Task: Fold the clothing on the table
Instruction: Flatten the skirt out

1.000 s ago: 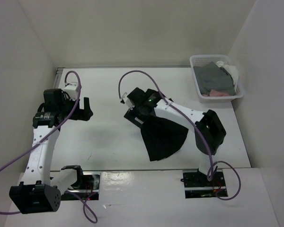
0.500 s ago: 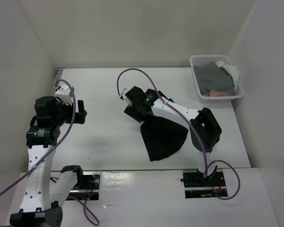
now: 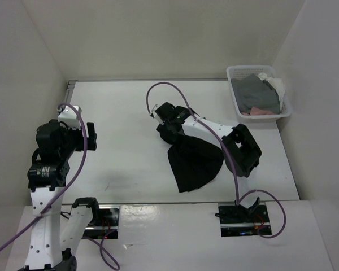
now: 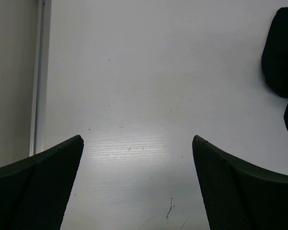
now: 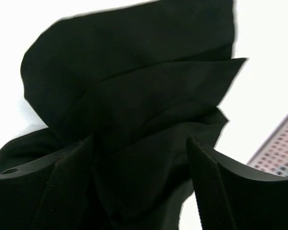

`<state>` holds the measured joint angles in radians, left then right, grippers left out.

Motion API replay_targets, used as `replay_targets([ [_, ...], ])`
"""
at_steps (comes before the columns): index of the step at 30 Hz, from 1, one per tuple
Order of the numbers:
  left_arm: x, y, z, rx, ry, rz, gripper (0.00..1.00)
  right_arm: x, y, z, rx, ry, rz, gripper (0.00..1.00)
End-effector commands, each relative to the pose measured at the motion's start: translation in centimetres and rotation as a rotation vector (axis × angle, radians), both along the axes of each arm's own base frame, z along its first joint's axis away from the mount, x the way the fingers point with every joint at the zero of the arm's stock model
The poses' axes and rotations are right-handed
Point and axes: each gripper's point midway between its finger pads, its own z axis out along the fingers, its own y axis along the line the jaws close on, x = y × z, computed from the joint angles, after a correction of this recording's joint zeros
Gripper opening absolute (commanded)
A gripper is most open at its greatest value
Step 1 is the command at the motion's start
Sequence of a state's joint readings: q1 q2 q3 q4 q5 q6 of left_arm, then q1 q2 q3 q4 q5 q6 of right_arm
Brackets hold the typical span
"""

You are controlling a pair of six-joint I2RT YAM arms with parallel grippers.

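The clothing (image 3: 195,161), a black skirt, lies on the white table (image 3: 124,107) right of centre, its wide hem toward the near edge and its narrow end bunched at the far left. My right gripper (image 3: 168,125) sits low over that bunched end. In the right wrist view its jaws stand apart, and folds of the black fabric (image 5: 134,96) fill the gap at the right gripper (image 5: 140,141). My left gripper (image 3: 91,135) hangs open over bare table at the left, well away from the skirt. In the left wrist view only tabletop shows between the fingers of the left gripper (image 4: 138,139).
A white mesh basket (image 3: 246,67) with grey, white and pink cloth stands at the far right corner; its mesh shows at the right wrist view's edge (image 5: 278,153). A metal rail (image 4: 38,72) runs along the table's left edge. White walls enclose three sides.
The left arm has risen and shifted slightly left, its gripper still open. The right gripper has settled onto the skirt's bunched end, and its jaws have narrowed a little.
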<state>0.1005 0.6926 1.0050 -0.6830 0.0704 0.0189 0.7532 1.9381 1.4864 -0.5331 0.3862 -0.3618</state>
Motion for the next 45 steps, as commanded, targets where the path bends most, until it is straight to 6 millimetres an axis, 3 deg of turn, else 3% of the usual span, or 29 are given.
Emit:
replay_targets([
  [1, 0.0, 0.2, 0.0, -0.007, -0.003, 0.023, 1.0, -0.4, 0.4, -1.8, -0.019, 0.034, 0.03, 0.77],
  [4, 0.0, 0.2, 0.0, -0.007, -0.003, 0.023, 1.0, -0.8, 0.2, -1.9, -0.03, 0.062, 0.036, 0.69],
  [8, 0.0, 0.2, 0.0, -0.007, -0.003, 0.023, 1.0, -0.4, 0.9, -0.2, 0.019, 0.035, 0.026, 0.05],
  [9, 0.0, 0.2, 0.0, -0.007, -0.003, 0.023, 1.0, -0.4, 0.9, 0.5, 0.029, 0.024, 0.026, 0.0],
  [10, 0.0, 0.2, 0.0, -0.007, -0.003, 0.023, 1.0, 0.1, 1.7, 2.4, 0.08, -0.006, 0.024, 0.0],
  [12, 0.0, 0.2, 0.0, -0.007, -0.003, 0.023, 1.0, -0.2, 2.9, 4.2, 0.153, 0.005, 0.038, 0.0],
  [13, 0.0, 0.2, 0.0, -0.007, -0.003, 0.023, 1.0, 0.1, 3.9, 7.6, 0.229, -0.033, 0.053, 0.0],
  [15, -0.1, 0.2, 0.2, -0.006, -0.012, 0.023, 1.0, -0.9, 5.7, 11.4, 0.361, -0.024, 0.103, 0.0],
  [17, -0.2, 0.4, 0.2, -0.003, -0.012, 0.031, 1.0, -2.2, 7.5, 19.3, 0.548, -0.068, 0.175, 0.0],
  [18, -0.2, 0.4, 0.2, -0.003, -0.012, 0.031, 1.0, -2.5, 7.3, 20.2, 0.573, -0.077, 0.166, 0.0],
  [19, -0.2, 0.4, 0.2, -0.003, -0.012, 0.031, 1.0, -3.8, 8.0, 23.4, 0.649, -0.072, 0.221, 0.0],
  [22, 0.0, 0.5, 0.4, 0.002, -0.021, 0.04, 1.0, -7.3, 7.9, 30.9, 0.803, -0.11, 0.345, 0.0],
  [23, 0.1, 0.6, 0.2, 0.001, -0.012, 0.04, 1.0, -8.8, 6.6, 34.0, 0.856, -0.151, 0.385, 0.0],
  [24, 0.1, 0.5, 0.2, -0.007, -0.012, 0.043, 1.0, -9.1, 5.1, 35.5, 0.896, -0.16, 0.393, 0.0],
  [25, 0.1, 0.5, 0.2, -0.007, -0.012, 0.043, 1.0, -10.7, 4.7, 37.3, 0.971, -0.137, 0.486, 0.0],
  [26, 0.1, 0.5, 0.2, -0.007, -0.012, 0.043, 1.0, -12.4, 2.7, 40.0, 1.039, -0.168, 0.529, 0.0],
  [27, 0.1, 0.5, 0.2, -0.007, -0.012, 0.043, 1.0, -10.4, -0.4, 39.0, 1.056, -0.174, 0.459, 0.0],
  [28, 0.1, 0.5, 0.2, -0.007, -0.012, 0.043, 1.0, -10.2, -2.1, 39.1, 1.086, -0.195, 0.443, 0.01],
  [29, 0.1, 0.5, 0.2, -0.007, -0.012, 0.043, 1.0, -9.6, -3.4, 40.3, 1.117, -0.28, 0.461, 0.04],
  [30, 0.1, 0.5, 0.2, -0.007, -0.012, 0.043, 1.0, -9.2, -4.8, 38.2, 1.106, -0.277, 0.408, 0.06],
  [32, -0.1, 0.5, 0.5, -0.006, -0.023, 0.043, 1.0, -6.1, -7.9, 35.1, 1.035, -0.319, 0.257, 0.1],
  [33, -0.1, 0.5, 0.5, -0.006, -0.023, 0.043, 1.0, -5.1, -8.7, 31.6, 0.996, -0.283, 0.189, 0.15],
  [34, -0.1, 0.5, 0.5, -0.006, -0.023, 0.043, 1.0, -4.3, -9.4, 29.8, 0.942, -0.29, 0.161, 0.27],
  [35, -0.1, 0.5, 0.5, 0.002, -0.022, 0.04, 1.0, -3.2, -10.5, 26.5, 0.891, -0.274, 0.075, 0.4],
  [38, -0.1, 0.5, 0.5, 0.002, -0.022, 0.04, 1.0, -2.0, -11.9, 22.5, 0.811, -0.257, -0.012, 0.46],
  [41, -0.1, 0.4, 0.5, 0.007, -0.023, 0.027, 1.0, -1.5, -12.0, 21.4, 0.791, -0.234, -0.028, 0.49],
  [43, -0.1, 0.4, 0.5, 0.007, -0.023, 0.027, 1.0, -1.7, -11.1, 20.8, 0.767, -0.219, -0.017, 0.66],
  [45, -0.1, 0.4, 0.5, 0.007, -0.023, 0.027, 1.0, -1.8, -10.8, 20.4, 0.72, -0.233, -0.035, 0.73],
])
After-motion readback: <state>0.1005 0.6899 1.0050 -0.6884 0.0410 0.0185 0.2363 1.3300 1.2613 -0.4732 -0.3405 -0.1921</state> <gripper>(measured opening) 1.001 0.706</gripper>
